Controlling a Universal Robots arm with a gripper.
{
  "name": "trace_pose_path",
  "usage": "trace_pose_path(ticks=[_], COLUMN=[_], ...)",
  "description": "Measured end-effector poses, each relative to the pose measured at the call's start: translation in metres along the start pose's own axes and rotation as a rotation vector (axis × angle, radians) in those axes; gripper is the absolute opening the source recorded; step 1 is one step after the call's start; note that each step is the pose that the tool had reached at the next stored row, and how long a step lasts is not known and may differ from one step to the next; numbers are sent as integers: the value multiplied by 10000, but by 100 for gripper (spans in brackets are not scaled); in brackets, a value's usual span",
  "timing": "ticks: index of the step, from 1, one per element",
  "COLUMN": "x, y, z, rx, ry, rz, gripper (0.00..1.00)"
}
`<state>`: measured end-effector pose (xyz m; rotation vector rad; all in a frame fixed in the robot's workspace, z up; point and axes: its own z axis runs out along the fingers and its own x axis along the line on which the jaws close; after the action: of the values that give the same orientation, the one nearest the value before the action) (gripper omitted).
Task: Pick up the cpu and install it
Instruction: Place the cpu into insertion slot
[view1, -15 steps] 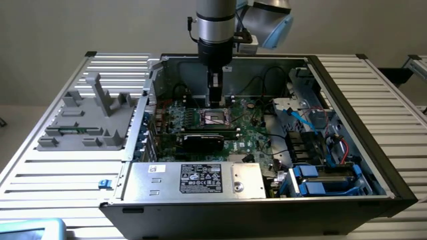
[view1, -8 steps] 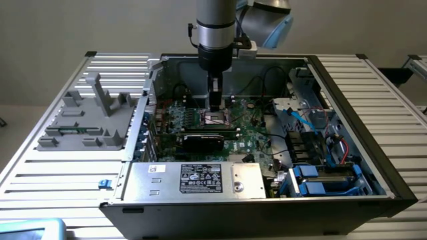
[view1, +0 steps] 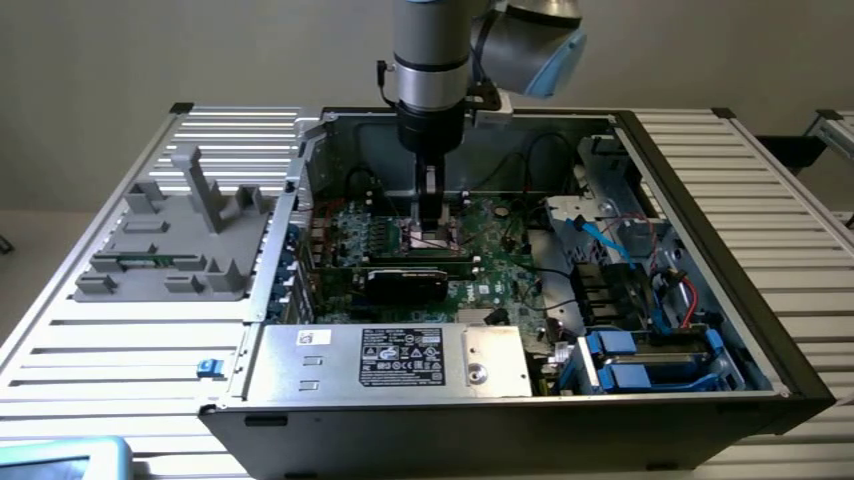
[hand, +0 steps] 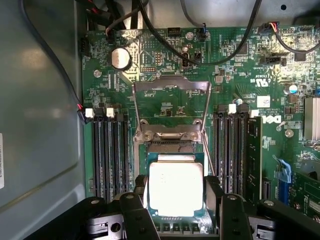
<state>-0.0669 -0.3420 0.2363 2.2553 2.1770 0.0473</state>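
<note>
The black claw (hand: 176, 202) pinches the small flat square cpu (hand: 176, 186) with the shiny silver top by two sides. It is right over the dark square socket (hand: 171, 146) on the green board (hand: 250, 75). It is best to keep the chip flat, line up its edges, go down slowly and never push hard.

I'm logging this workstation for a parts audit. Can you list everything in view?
table: one, white slatted, under everything
computer case: one, black, open, on the table
fixture: one, grey, exterior view's left of the case
motherboard: one, green, inside the case
socket: one, dark, on the motherboard
load plate: one, silver, swung open by the socket
cpu: one, silver, over the socket
graphics card: one, black, on the motherboard
arm: one, grey, above the case
gripper: one, black, shut on the cpu
</note>
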Motion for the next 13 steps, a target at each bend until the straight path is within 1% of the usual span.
trace_pose_path(ticks=[3,5,9,12,13], x=[-1,-1,-2,-2,-2], y=[-1,-2,-3,-4,-4], z=[43,72,119,145,156], rx=[0,1,4,6,7], ry=[8,27,110,192,207], rz=[0,0,3,5,6], gripper=[55,55,55,55,55])
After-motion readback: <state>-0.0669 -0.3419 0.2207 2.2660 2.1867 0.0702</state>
